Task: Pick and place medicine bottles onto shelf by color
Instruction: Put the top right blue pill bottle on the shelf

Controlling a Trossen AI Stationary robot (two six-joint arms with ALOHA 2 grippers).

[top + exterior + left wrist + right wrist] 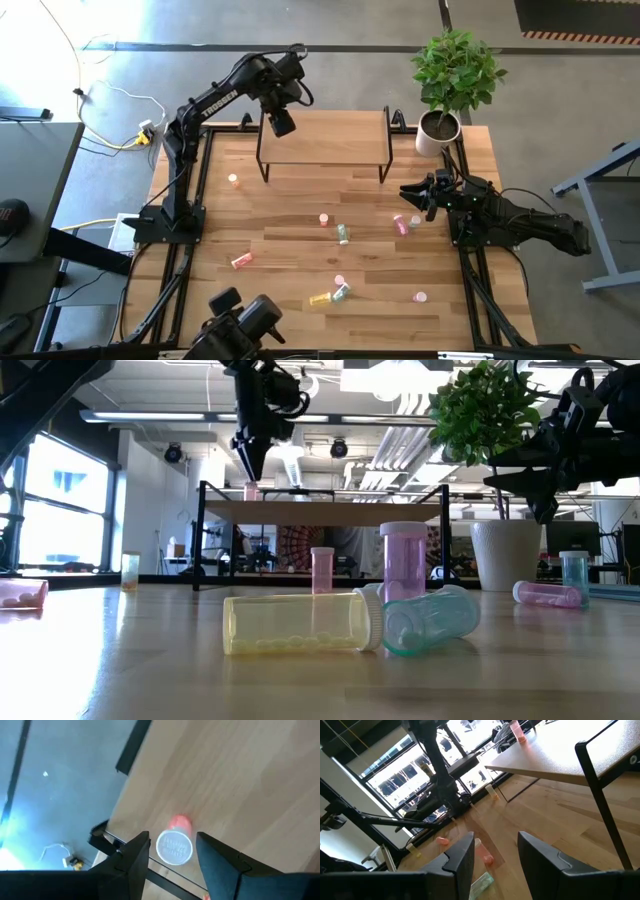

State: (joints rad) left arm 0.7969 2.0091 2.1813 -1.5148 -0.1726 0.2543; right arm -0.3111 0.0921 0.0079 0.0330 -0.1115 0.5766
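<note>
Medicine bottles mostly lie scattered on the tabletop (pixel 300 270), nearest a yellow bottle (pixel 295 624) on its side, so most sorting is left. Farther back the left gripper (pixel 170 851) hangs open directly above a red bottle (pixel 176 841) standing at the shelf (pixel 330 140) corner, apparently just placed. The right gripper (pixel 495 851) waits open, empty, over the table's right side.

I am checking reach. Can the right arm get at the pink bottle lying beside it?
Probably yes: the right end effector, open and empty, hovers close to the pink bottle, with nothing between them.
</note>
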